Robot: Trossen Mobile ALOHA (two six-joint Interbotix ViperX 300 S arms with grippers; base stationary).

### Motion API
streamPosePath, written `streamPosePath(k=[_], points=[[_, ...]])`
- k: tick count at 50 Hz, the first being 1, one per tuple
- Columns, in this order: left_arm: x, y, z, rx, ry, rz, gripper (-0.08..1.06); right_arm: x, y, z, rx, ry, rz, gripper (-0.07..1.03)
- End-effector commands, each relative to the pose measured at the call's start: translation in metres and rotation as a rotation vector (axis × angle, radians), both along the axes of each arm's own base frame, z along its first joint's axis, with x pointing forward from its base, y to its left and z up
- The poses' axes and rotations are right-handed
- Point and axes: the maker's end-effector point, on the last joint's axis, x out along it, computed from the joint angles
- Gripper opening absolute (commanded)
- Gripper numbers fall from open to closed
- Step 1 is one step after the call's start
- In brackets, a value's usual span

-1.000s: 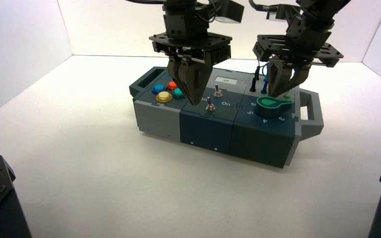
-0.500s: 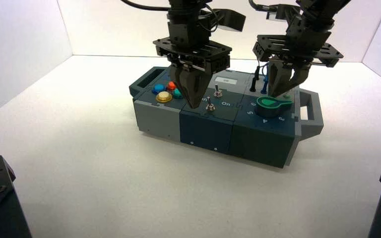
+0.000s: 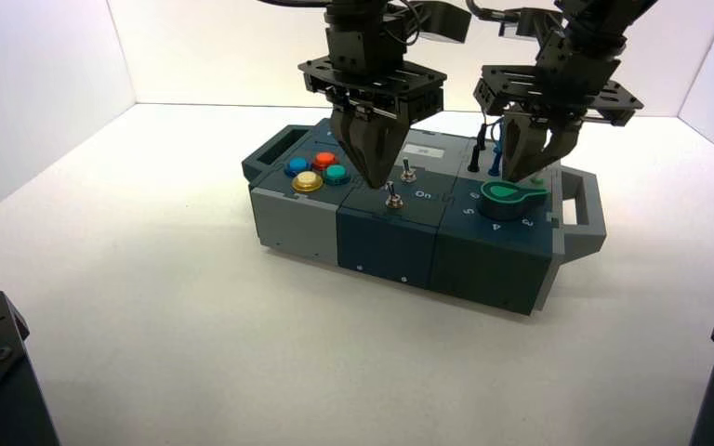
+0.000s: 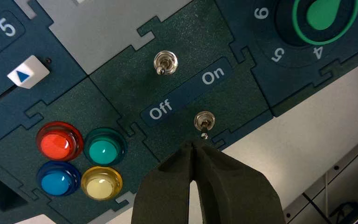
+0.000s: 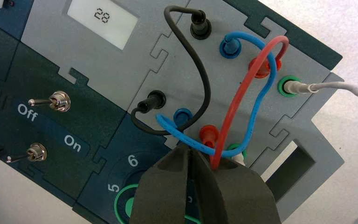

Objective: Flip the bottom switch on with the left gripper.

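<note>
The bottom switch is a small silver toggle on the dark blue module, beside the words "Off" and "On". In the right wrist view its lever leans toward the Off side. My left gripper is shut and empty, its tip just short of the lever on the Off side. From above, that gripper hangs point-down over the module, close to the bottom switch. My right gripper is shut and hovers still over the green knob and the wires, holding nothing.
A second toggle stands nearer the grey panel, also leaning to Off. Red, green, blue and yellow buttons lie beside the switches. The green knob, looped wires and a display reading 28 fill the box's right side.
My left gripper has moved right and slightly away from the buttons, ending closer to the bottom switch. The right arm has not moved.
</note>
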Motion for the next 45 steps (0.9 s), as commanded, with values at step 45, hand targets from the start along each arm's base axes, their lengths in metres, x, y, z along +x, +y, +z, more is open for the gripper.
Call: streamPosePath(k=[45], points=[[0.0103, -0.0129, 0.0116, -0.035, -0.041, -0.017, -0.03, -0.0079, -0.0074, -0.0277, -0.038, 0.07, 0.001, -0.02]])
